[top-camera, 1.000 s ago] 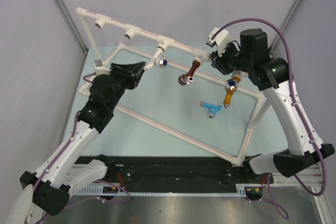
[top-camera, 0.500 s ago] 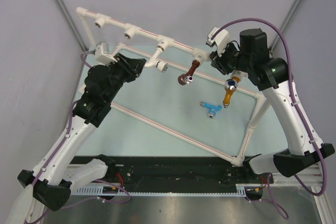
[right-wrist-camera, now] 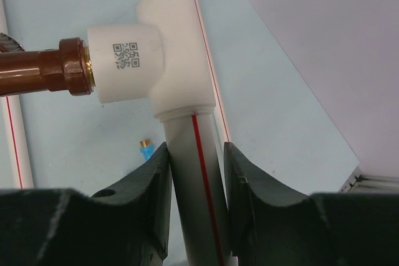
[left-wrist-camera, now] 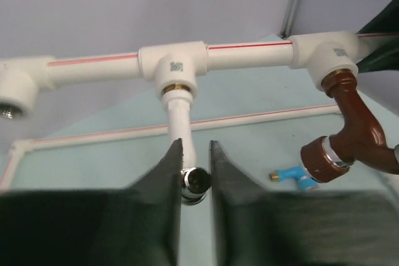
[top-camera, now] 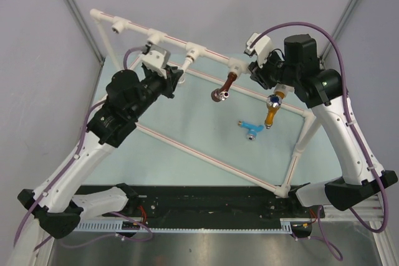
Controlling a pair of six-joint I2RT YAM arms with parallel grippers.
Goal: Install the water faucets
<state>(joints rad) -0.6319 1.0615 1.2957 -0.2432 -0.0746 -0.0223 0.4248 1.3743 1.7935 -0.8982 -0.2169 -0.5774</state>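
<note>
One blue faucet (top-camera: 250,129) inside pipe frame (top-camera: 206,156)

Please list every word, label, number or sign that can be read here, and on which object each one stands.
No words, brands or numbers can be read in any view.
QR code, black, on the white tee socket holding the brown faucet, right wrist view: pattern only, no letters.
Small dark square on the neighbouring tee, which holds the white faucet, left wrist view: too small to read.
</note>
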